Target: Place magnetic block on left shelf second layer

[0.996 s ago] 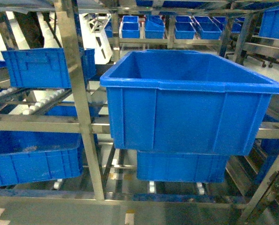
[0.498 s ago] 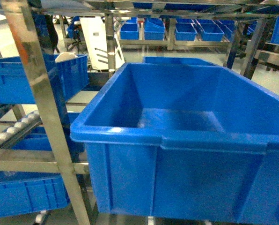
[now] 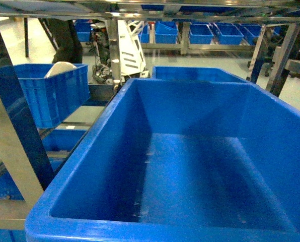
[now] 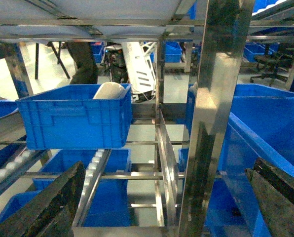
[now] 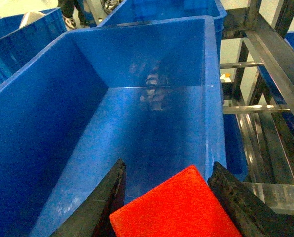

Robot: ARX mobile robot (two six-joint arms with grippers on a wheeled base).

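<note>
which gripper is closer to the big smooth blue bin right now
Right. The right gripper holds the red magnetic block directly above the big blue bin. The left gripper is open beside the bin, beyond a steel post.

Only the jaws of the robot show. The left wrist view has the left gripper (image 4: 164,207) as two thick, dark wedges — near-black with a worn, brownish, rough-textured surface. The right gripper (image 5: 169,207) shows two black fingers (image 5: 105,207) of the same grainy finish — edges slightly chipped and pale.
</note>
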